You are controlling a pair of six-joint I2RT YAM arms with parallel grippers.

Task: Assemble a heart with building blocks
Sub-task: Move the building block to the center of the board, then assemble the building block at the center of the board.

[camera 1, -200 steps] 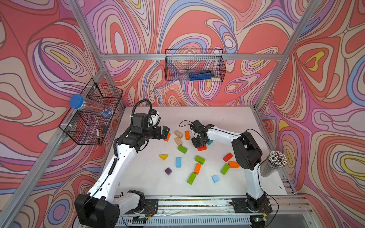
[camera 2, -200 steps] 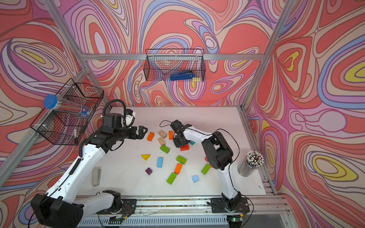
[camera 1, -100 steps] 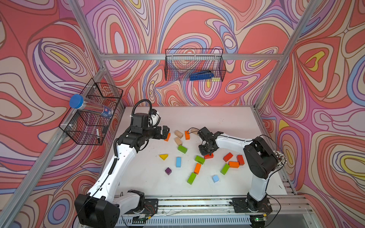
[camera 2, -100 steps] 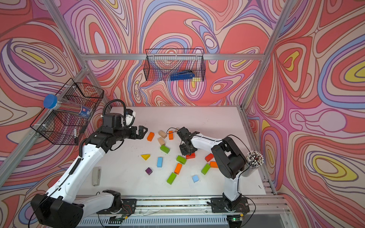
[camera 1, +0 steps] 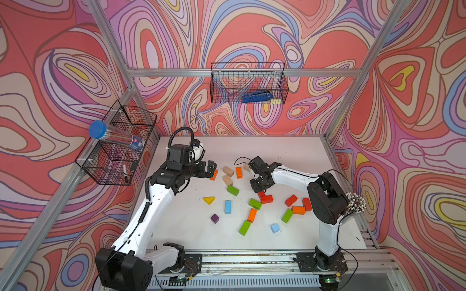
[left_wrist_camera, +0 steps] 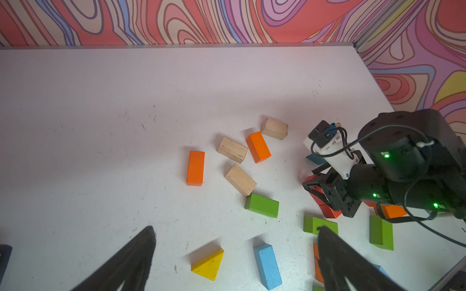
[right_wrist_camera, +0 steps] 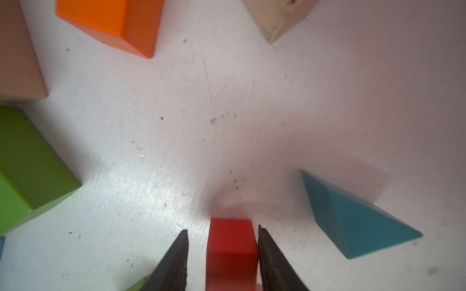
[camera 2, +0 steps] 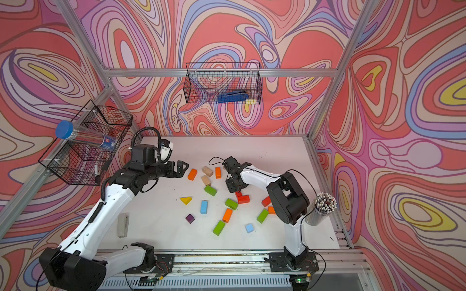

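A white worktop (camera 1: 290, 156) sat inside a cell with swirling pink, red and purple walls. Small coloured blocks (camera 1: 254, 203) lay scattered loose across its middle.

The right fingers (camera 1: 258, 187) pointed down and straddled a small red block (right_wrist_camera: 230, 241) that rested on the worktop. One finger touched its side and a gap showed at the other, and the grip was closing. Close around them lay a teal triangle (right_wrist_camera: 353, 221), an orange brick (right_wrist_camera: 108, 22), a green brick (right_wrist_camera: 25, 163) and a plain wood block (right_wrist_camera: 277, 17).

The left fingers (camera 2: 182, 167) were spread wide and empty, high above the worktop. Nearer the front were a yellow triangle (camera 1: 209, 200), a light blue brick (camera 1: 228, 207) and a purple cube (camera 1: 214, 218).

A cup of pencils (camera 2: 322, 206) stood at the right edge. A grey stapler (camera 2: 123, 225) lay by the left arm. A wire basket (camera 1: 248, 83) on the back wall held a blue tool (camera 1: 257, 97), and a side basket (camera 1: 118, 146) held a clear tube with a blue cap (camera 1: 97, 129).

In a top view the right arm's elbow covered part of a red brick (camera 2: 266, 201) and an orange one. In both top views the right wrist hid the teal triangle. The stapler was hidden behind the left arm in a top view.
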